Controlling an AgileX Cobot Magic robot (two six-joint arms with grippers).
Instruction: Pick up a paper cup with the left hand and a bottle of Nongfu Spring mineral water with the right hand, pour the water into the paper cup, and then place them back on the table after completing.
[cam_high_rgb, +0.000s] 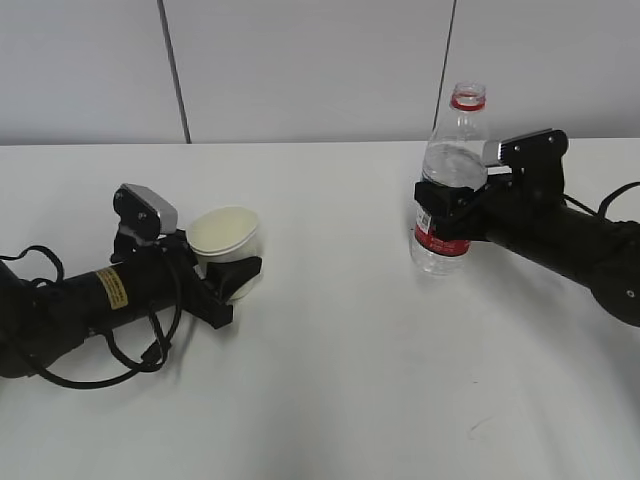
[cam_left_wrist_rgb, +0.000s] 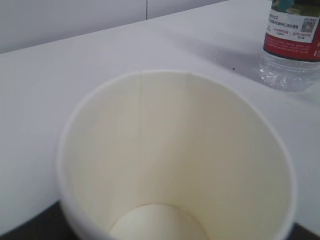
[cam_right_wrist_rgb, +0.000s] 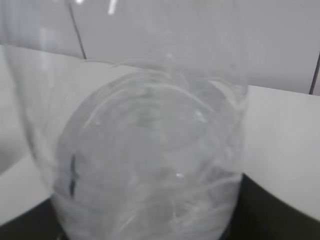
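The paper cup (cam_high_rgb: 226, 232) is white with a cream inside and sits low over the white table (cam_high_rgb: 350, 360) at the left, its mouth tipped slightly up. My left gripper (cam_high_rgb: 234, 266), on the yellow-stickered arm, is shut on its lower wall. The cup's inside (cam_left_wrist_rgb: 175, 150) fills the left wrist view and looks dry. The clear water bottle (cam_high_rgb: 452, 170), with a red label and a red neck ring, stands upright at the right. My right gripper (cam_high_rgb: 446, 206) is shut round its middle. The bottle (cam_right_wrist_rgb: 150, 150) fills the right wrist view, and its base (cam_left_wrist_rgb: 290, 70) shows in the left wrist view.
A grey panelled wall (cam_high_rgb: 300, 70) runs behind the table's far edge. Black cables (cam_high_rgb: 120, 360) loop beside the left arm. White tabletop lies between the cup and the bottle.
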